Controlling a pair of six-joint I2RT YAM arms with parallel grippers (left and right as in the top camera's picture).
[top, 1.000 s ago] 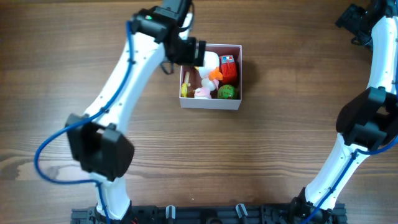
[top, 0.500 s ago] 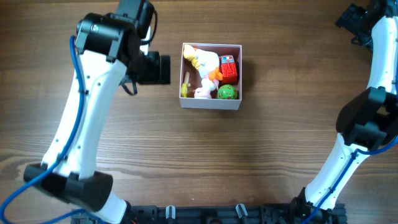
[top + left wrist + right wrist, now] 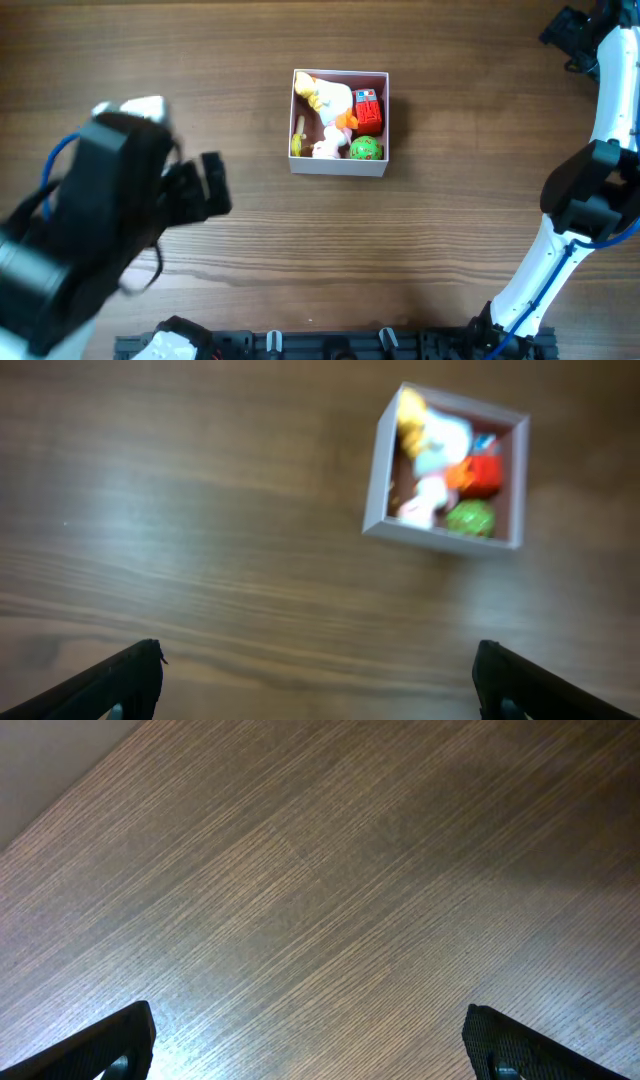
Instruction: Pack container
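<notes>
The container (image 3: pixel 377 166), a square white box with a pink inside, sits at the table's middle back. It holds several toys: a white and yellow one (image 3: pixel 328 97), a red one (image 3: pixel 369 110), a green ball (image 3: pixel 365 149) and a pale pink one (image 3: pixel 324 149). It also shows in the left wrist view (image 3: pixel 378 475). My left gripper (image 3: pixel 205 188) is open and empty, raised well left of and nearer than the box; in its own view (image 3: pixel 318 678) only bare table lies between the fingers. My right gripper (image 3: pixel 562 30) is open and empty at the far right back corner (image 3: pixel 310 1045).
The wooden table (image 3: pixel 420 260) surrounds the box. The right arm (image 3: pixel 590 190) stands along the right edge. The left arm's blurred body (image 3: pixel 70 250) fills the lower left of the overhead view.
My left gripper has drawn away from the box, moving left and toward the front and rising toward the camera. The white and yellow toy now lies in the box. The right arm has not moved.
</notes>
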